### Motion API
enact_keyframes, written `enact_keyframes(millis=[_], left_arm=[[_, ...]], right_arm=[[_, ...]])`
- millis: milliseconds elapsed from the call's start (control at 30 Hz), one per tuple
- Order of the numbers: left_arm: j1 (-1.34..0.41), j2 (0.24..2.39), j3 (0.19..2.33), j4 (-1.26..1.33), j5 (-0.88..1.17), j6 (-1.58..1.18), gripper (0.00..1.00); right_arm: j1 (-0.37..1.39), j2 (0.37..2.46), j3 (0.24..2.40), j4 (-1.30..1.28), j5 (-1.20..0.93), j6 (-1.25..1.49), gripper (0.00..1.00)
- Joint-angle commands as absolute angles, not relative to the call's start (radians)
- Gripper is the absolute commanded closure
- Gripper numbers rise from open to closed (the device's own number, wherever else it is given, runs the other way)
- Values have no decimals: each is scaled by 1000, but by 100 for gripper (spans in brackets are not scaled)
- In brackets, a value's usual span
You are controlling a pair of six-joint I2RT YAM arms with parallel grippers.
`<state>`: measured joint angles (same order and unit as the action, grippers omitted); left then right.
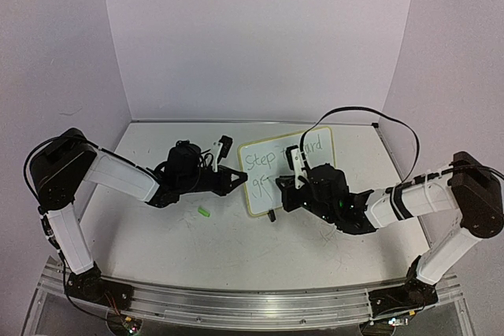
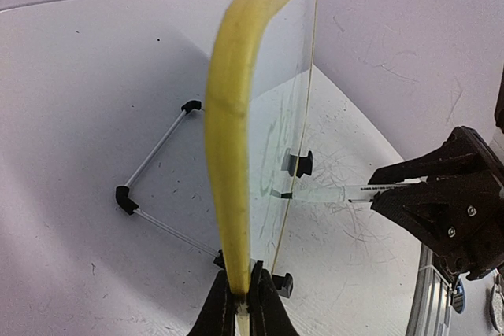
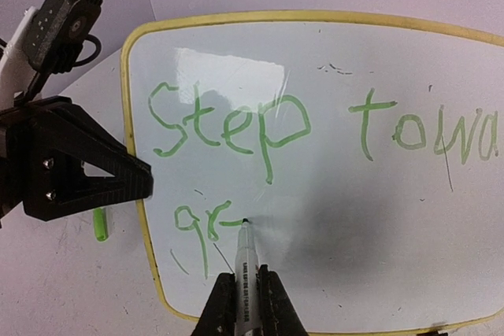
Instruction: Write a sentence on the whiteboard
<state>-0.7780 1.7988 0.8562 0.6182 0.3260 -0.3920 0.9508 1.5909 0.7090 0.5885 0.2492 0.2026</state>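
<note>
Top external view: the whiteboard [image 1: 258,194] stood near the middle of the worktop [image 1: 157,249], with one arm at each side of it.
Left fingers [image 1: 239,181]: were shut tight on the whiteboard's left edge. The left wrist view showed them pinching the pale yellow rim, steadying the board.
Green cap [image 1: 204,212]: lay loose on the worktop near the left fingers, apart from the board.
Wire stand [image 2: 157,151]: was spread behind the board and propped it up at a tilt.
Sentence [image 3: 228,123]: was in green. The top line read "Step towa" before running out of the right wrist view. The second line had only "gr" and the start of another stroke.
Marker [image 3: 246,273]: its tip touched the board just right of the "r".
Right fingers [image 3: 246,297]: were closed narrow around the marker's barrel and held it nose-down to the board.
Step in hand: writing the second line, probably its third letter. By my reading the task was a little past halfway.
Next move: it called for short curved strokes to the right with light, even pressure. The left grip needed to stay firm so that the board did not rock on its stand.
</note>
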Motion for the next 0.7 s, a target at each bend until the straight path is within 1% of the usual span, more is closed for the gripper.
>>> enact_keyframes(millis=[0,200,667], left_arm=[[-776,1764,869,595,299,-357,100],[-776,1763,868,594,298,-356,100],[-776,1761,864,593,294,-350,100]], right_arm=[[940,1578,713,649,250,179,100],[940,1580,710,654,221,177,100],[951,1597,698,552,198,227,100]])
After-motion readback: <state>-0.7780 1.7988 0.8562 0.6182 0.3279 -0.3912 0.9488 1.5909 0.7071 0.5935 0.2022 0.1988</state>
